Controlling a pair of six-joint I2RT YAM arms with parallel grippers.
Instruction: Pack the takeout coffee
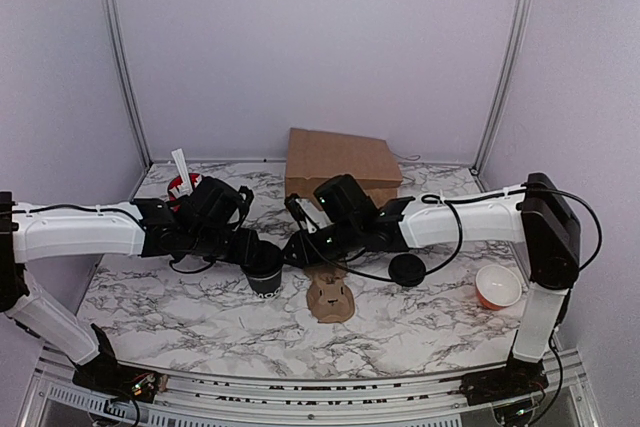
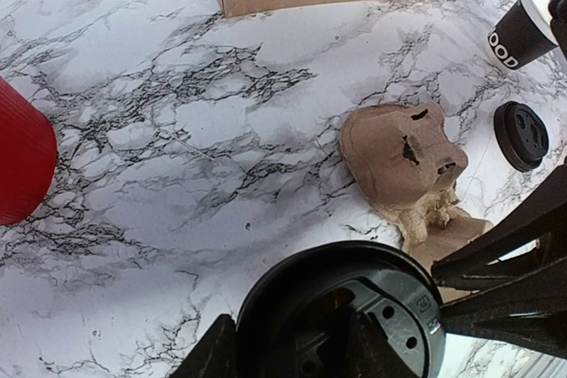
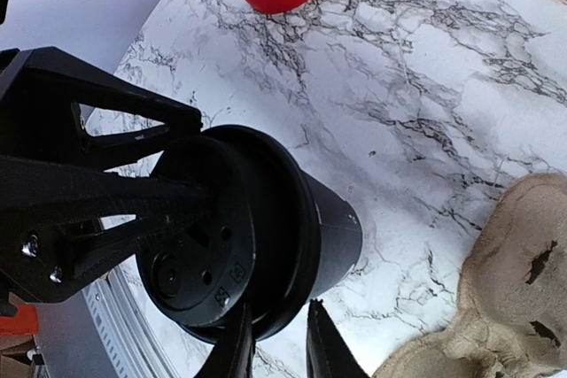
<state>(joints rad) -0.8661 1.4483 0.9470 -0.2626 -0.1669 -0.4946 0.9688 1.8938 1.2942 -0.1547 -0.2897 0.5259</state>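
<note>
Spreading across the top view, a black-veined marble table (image 1: 420, 332) is enclosed by lilac walls (image 1: 320, 37) and aluminium posts (image 1: 120, 57). A brown paper bag (image 1: 340, 159) is stood at the back, a red cup (image 1: 183, 187) is placed left of centre, and a loose black lid (image 1: 407, 269) and an orange bowl (image 1: 498, 287) are placed at right. Both arms are stretched level inward from the frame's sides. The left gripper (image 1: 255, 255) and right gripper (image 1: 297, 250) are brought together at the takeout coffee (image 1: 266, 275), just below centre and immediately left of a cardboard carrier (image 1: 330, 299). Whether the cup is rested on the marble cannot be told. In the left wrist view the lidded cup is cut by the bottom edge, with the left fingers (image 2: 213, 351) held part open over it. A white-rimmed black cup (image 2: 521, 34) is seen at upper right. In the right wrist view the cup is shown at lower centre, and the right fingers (image 3: 237, 343) are drawn nearly together, pinched on the lid's rim.
</note>
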